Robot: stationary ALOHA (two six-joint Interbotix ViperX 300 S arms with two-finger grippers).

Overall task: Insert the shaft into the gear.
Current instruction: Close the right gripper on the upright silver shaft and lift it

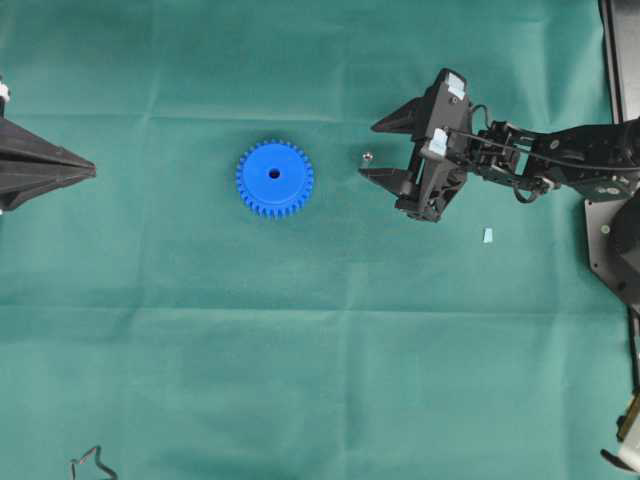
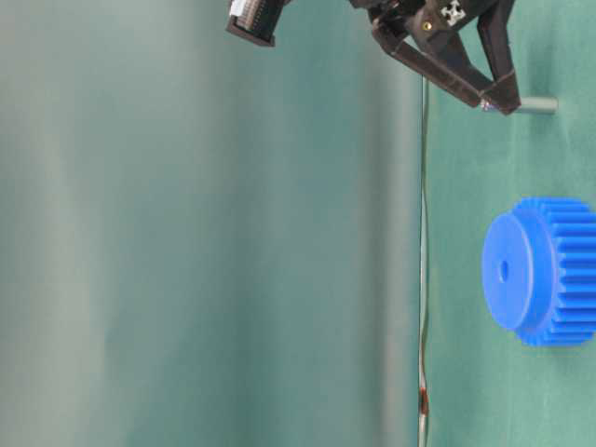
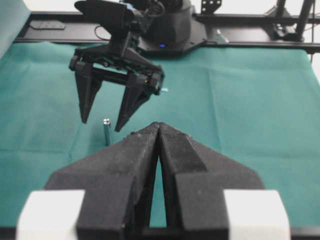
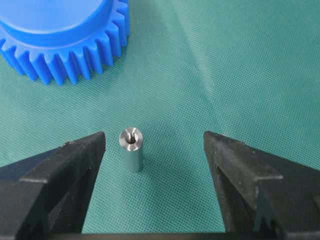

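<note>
The blue gear point(image 1: 274, 178) lies flat on the green cloth, its dark centre hole facing up. To its right the small silver shaft point(image 1: 366, 157) stands upright on the cloth. My right gripper point(image 1: 368, 150) is open around the shaft, one finger on either side and neither touching it. In the right wrist view the shaft point(image 4: 131, 149) stands closer to the left finger, with the gear point(image 4: 65, 40) beyond it and the right gripper point(image 4: 154, 136) wide apart. My left gripper point(image 1: 92, 170) rests shut and empty at the far left, its fingertips pressed together in the left wrist view point(image 3: 158, 125).
A small pale blue scrap point(image 1: 488, 235) lies on the cloth below the right arm. A black wire clip point(image 1: 90, 465) sits at the front left edge. Black frame parts point(image 1: 610, 230) border the table's right side.
</note>
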